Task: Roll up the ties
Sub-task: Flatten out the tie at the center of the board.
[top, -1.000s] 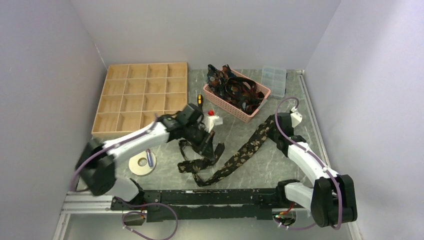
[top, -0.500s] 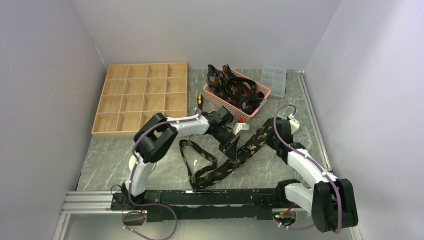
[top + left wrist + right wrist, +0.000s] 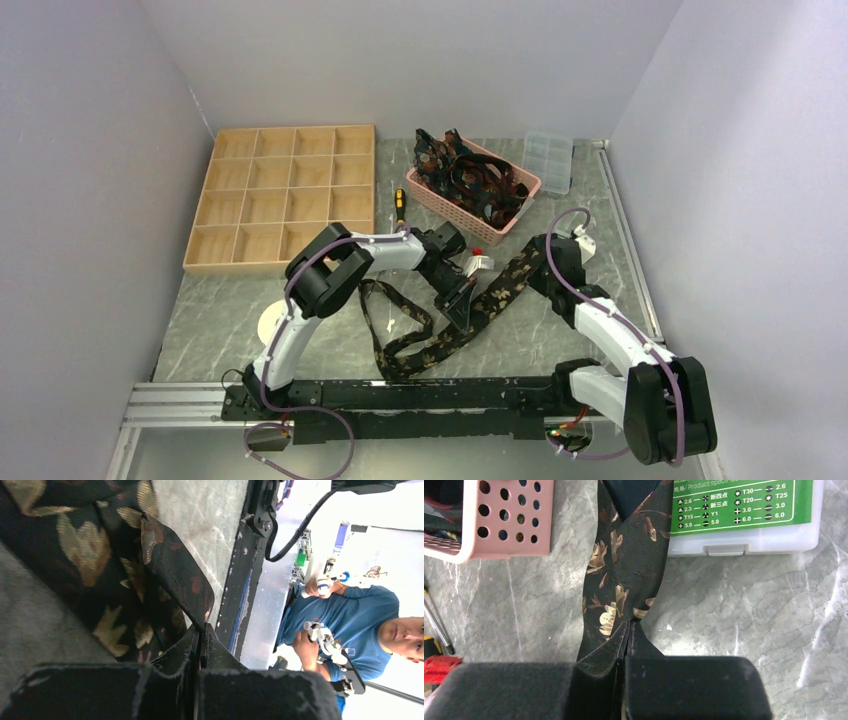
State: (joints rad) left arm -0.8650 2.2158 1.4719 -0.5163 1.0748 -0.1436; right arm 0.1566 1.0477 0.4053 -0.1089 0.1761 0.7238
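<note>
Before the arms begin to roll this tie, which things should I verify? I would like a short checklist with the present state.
1. Left gripper shut on the tie: ok.
2. Right gripper shut on the tie: ok.
3. Tie apart from pink basket: ok.
4. Fabric flat at the right grip: not ok, folded over.
5. Rest of tie straight on table: not ok, it loops.

The top camera looks steeply down from high behind the near edge, taking in the whole worktop (image 3: pixel 210 310). The left wrist camera sits tight over the tie (image 3: pixel 85 555), rolled sideways, facing the near rail (image 3: pixel 245 580). The right wrist camera looks straight down from close on the tie, basket (image 3: pixel 499 547) and case (image 3: pixel 774 540). All three views share the tie.
</note>
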